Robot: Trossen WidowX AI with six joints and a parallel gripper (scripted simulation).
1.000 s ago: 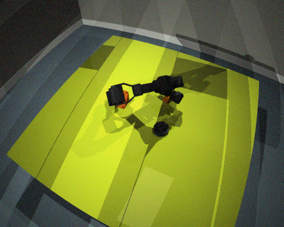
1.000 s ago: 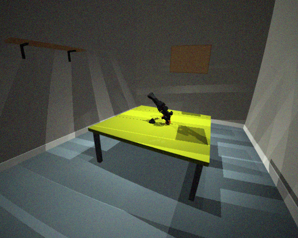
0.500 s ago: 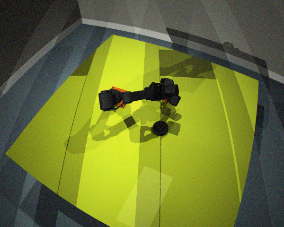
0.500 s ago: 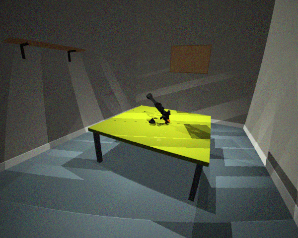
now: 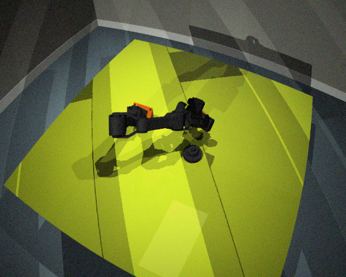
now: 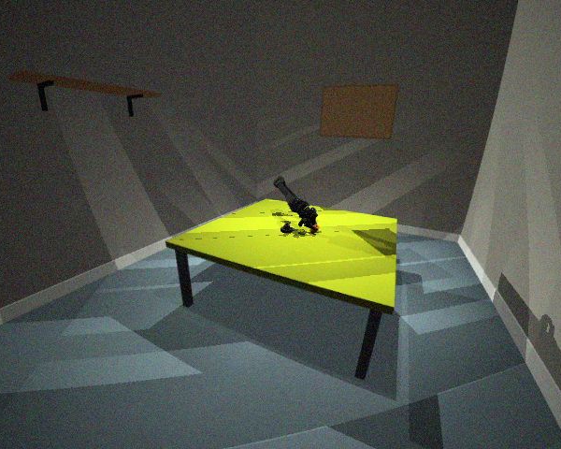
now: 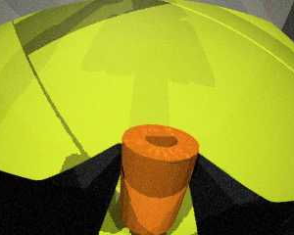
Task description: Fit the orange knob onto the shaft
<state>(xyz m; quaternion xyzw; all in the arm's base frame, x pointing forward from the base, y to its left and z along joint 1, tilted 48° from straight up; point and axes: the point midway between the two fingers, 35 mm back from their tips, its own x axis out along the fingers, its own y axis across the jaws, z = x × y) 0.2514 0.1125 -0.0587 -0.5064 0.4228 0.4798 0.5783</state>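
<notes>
The orange knob (image 7: 154, 171) (image 5: 203, 112) (image 6: 315, 227) is a short cylinder. In the wrist view its end with the D-shaped hole (image 7: 162, 141) faces up and toward the camera, the hole's flat side along its upper edge. My gripper (image 7: 157, 154) is shut on the knob, one dark finger on each side. In the top view the arm hides most of the knob. I cannot tell whether it touches the table. The dark round pedestal (image 5: 192, 157) (image 6: 286, 229) stands apart from the gripper, below it in the top view and left of it in the exterior view. The shaft's flat side cannot be made out.
The yellow-green table (image 5: 244, 190) (image 6: 222, 241) carries the arm and pedestal. The arm's base has an orange plate (image 5: 149, 112) at its upper right side in the top view. Arm shadows cross the table around the pedestal. A shelf (image 6: 87, 85) and a brown panel (image 6: 358, 110) are on the walls.
</notes>
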